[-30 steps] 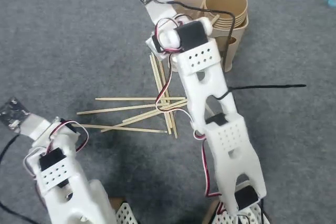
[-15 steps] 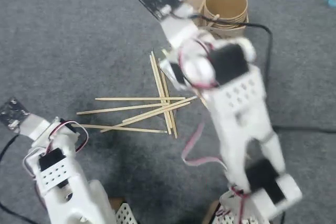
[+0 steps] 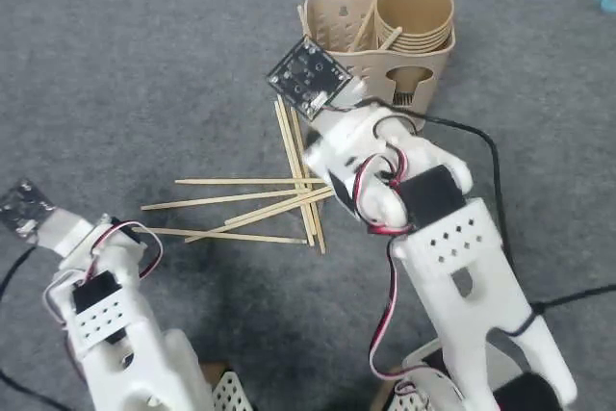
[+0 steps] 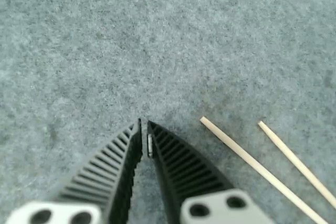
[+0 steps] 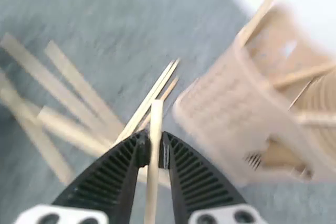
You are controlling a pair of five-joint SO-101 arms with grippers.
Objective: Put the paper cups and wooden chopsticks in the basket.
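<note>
Clearly, the right wrist view shows fingers (image 5: 113, 174) pinching a chopstick (image 5: 155, 121).

A nested stack of tan paper cups (image 3: 416, 9) stands upright in the 3 o'clock side of the beige basket (image 3: 423, 79), which sits at 1 o'clock on the grey counter (image 3: 115, 74). A few wooden chopsticks (image 3: 364, 31) lean in its 9 o'clock side. The loose chopsticks (image 3: 252, 201) lie crossed near the counter's middle, some pointing to 12 o'clock and others fanning toward 9 o'clock. My right claw (image 5: 154, 140) pinches one pale chopstick (image 5: 155, 114), tip toward the basket.
</note>
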